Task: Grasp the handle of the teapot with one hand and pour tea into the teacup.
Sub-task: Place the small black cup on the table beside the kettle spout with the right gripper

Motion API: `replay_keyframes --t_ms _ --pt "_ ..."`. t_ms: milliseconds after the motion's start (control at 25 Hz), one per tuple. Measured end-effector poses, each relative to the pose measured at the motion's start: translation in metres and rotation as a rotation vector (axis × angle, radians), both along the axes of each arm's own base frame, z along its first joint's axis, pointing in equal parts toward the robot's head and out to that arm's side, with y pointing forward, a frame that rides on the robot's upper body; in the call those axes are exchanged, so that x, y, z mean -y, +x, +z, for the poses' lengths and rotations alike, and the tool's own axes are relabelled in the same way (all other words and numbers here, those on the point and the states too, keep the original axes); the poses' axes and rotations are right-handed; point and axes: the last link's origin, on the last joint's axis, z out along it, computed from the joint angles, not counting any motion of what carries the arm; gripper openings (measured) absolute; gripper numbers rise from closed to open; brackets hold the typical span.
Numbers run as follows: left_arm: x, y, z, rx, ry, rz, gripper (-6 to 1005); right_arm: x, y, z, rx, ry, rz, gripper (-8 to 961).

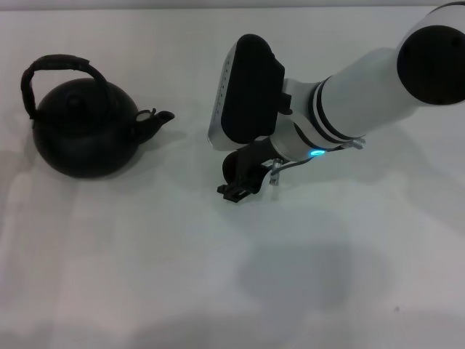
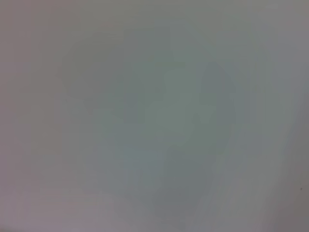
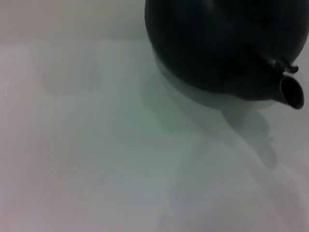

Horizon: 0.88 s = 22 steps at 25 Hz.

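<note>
One arm shows: the right gripper [image 1: 243, 183] hangs low over the white table [image 1: 145, 276], its finger state impossible to tell. Farther left stands the teapot [image 1: 86, 131], upright, handle [image 1: 58, 65] arched above, spout toward the gripper.

one teapot [image 1: 86, 134], one handle [image 1: 58, 69], one robot arm [image 1: 363, 91], one table [image 1: 145, 276]
</note>
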Motion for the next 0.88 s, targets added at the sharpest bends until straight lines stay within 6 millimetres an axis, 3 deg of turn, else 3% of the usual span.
replay_keyframes --t_ms 440,680,880 --pt "0.0 0.0 0.0 0.0 0.0 0.001 832 -0.002 -0.003 0.013 -0.101 0.032 -0.012 839" --pt "0.001 -0.001 0.0 0.001 0.001 0.002 833 -0.005 0.0 0.032 -0.244 0.025 -0.066 837" --pt "0.001 0.0 0.0 0.001 0.001 0.0 832 -0.018 0.013 0.051 -0.365 0.07 -0.164 836"
